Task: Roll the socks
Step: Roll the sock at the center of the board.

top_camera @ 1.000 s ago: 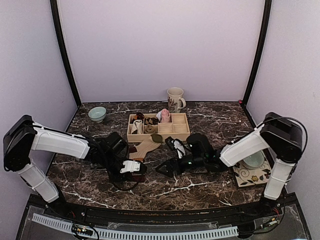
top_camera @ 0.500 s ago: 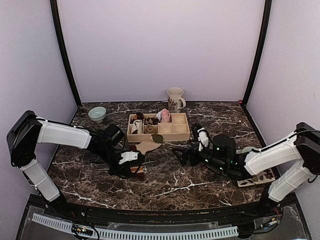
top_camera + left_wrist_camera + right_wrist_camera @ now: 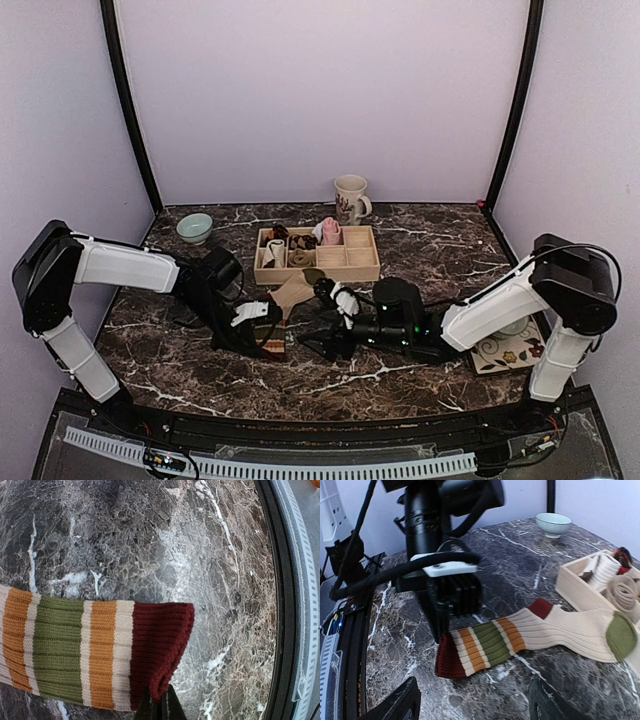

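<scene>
A tan sock [image 3: 555, 630] with orange and green stripes lies flat on the marble, its green toe by the wooden box. My left gripper [image 3: 160, 706] is shut on the edge of its dark-red cuff [image 3: 160, 640] and lifts that corner slightly. In the top view the left gripper [image 3: 268, 340] is left of centre, with the sock [image 3: 292, 293] running from it up to the box. My right gripper [image 3: 470, 710] stands open just short of the cuff [image 3: 449, 657], holding nothing; in the top view the right gripper [image 3: 312, 346] faces the left one. Pink fabric [image 3: 330, 231] pokes out of a box compartment.
The wooden divided box [image 3: 345, 266] holds several small rolled bundles [image 3: 607, 570]. A mug [image 3: 350, 197] stands behind it and a pale green bowl [image 3: 194, 227] at the back left. Another bowl sits on a patterned tile [image 3: 500, 352] under the right arm.
The right arm pulled back to the right, then swung left again to the cuff, and its jaws have narrowed a little. The left gripper has kept hold of the cuff, barely moving.
</scene>
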